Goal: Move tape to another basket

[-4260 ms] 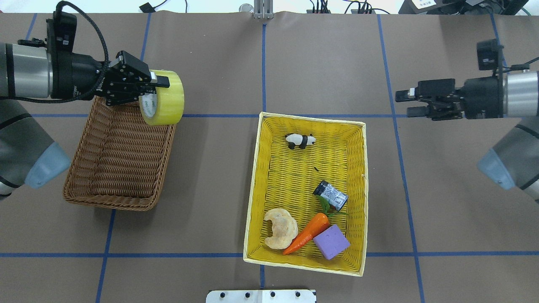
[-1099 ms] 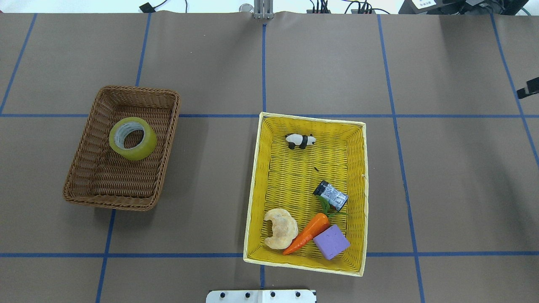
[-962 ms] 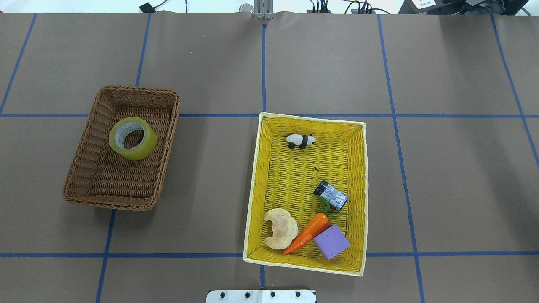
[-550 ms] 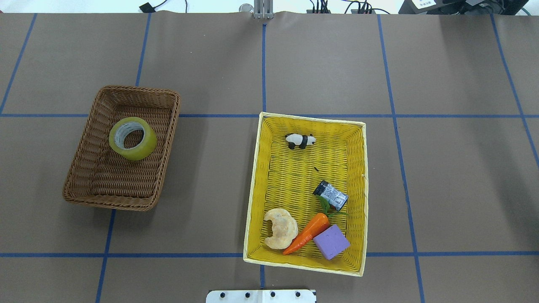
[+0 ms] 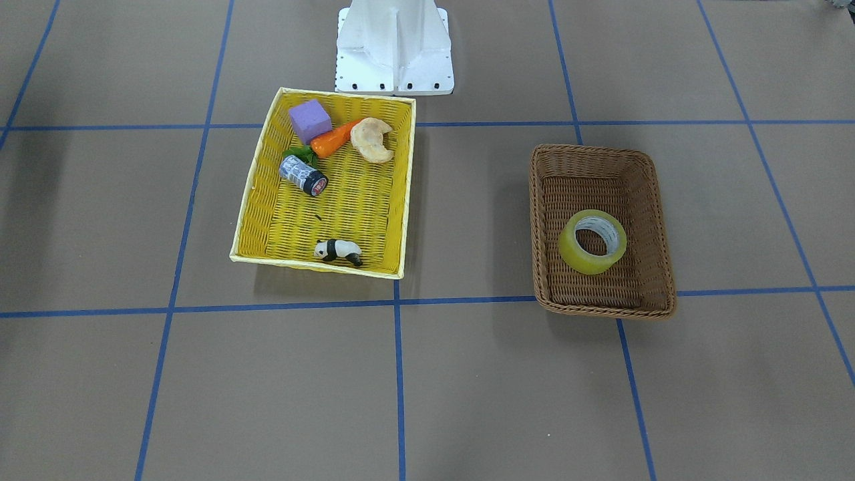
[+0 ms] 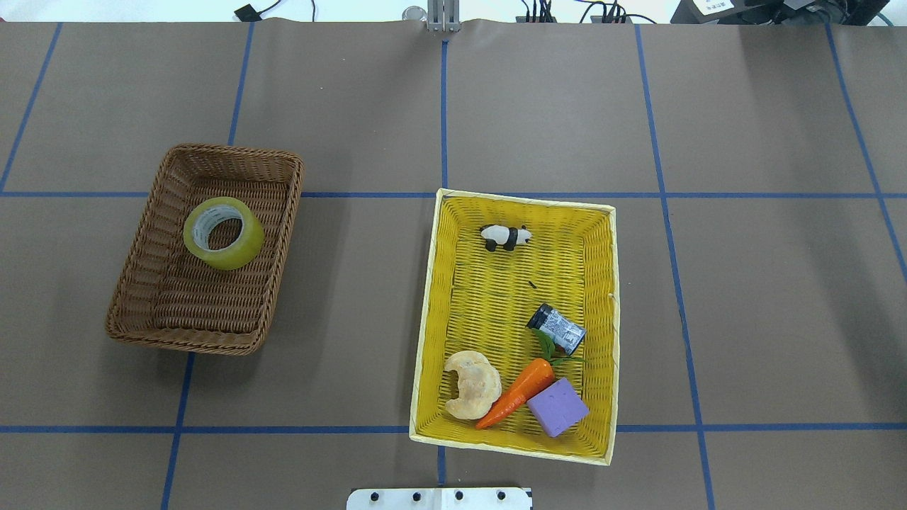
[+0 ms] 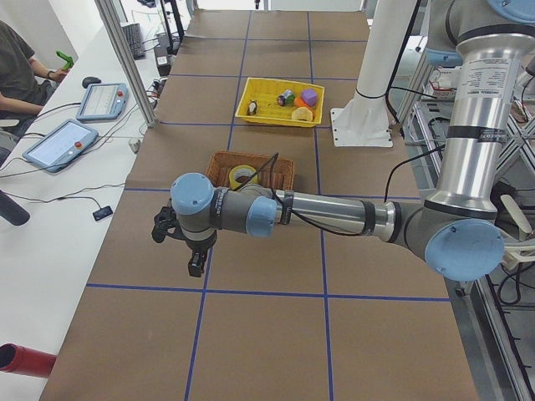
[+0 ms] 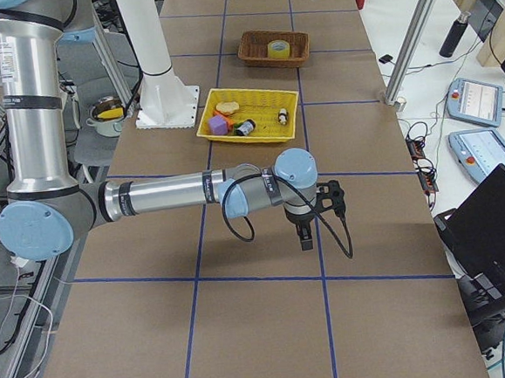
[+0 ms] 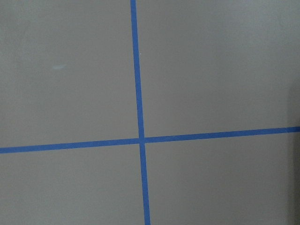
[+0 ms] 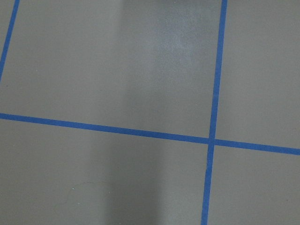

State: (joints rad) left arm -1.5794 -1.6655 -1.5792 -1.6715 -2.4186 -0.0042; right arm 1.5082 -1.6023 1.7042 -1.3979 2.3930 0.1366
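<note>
Since the earlier overhead picture, the wide roll of translucent yellowish-green packing tape (image 6: 228, 259) has left the jaws of the left arm (image 7: 326, 213) and now lies in the dark brown woven wicker basket (image 6: 181, 343). Both arms have gone out of the overhead view.

The roll rests flat on the basket floor with its hole facing up, in the far half of the basket and a little to the right of its middle. Nothing touches it. This basket stands on the left side of the brown desk (image 6: 538, 106).

To the right of it, well apart, stands the bright yellow woven rectangular basket (image 6: 424, 319). It holds a small black-and-white panda figure (image 6: 505, 236) at the far end, a small grey cylinder with a black cap (image 6: 560, 329) near the right wall, and at the near end an orange toy carrot (image 6: 517, 393), a purple block (image 6: 558, 406) and a pale curved piece of bread (image 6: 471, 384).

The left arm reaches over the desk's left end, and the right arm (image 8: 165, 194) over its right end. Their jaws show only in the side views, so I cannot tell if they are open or closed. Both wrist cameras see only bare desk with crossing blue lines.
</note>
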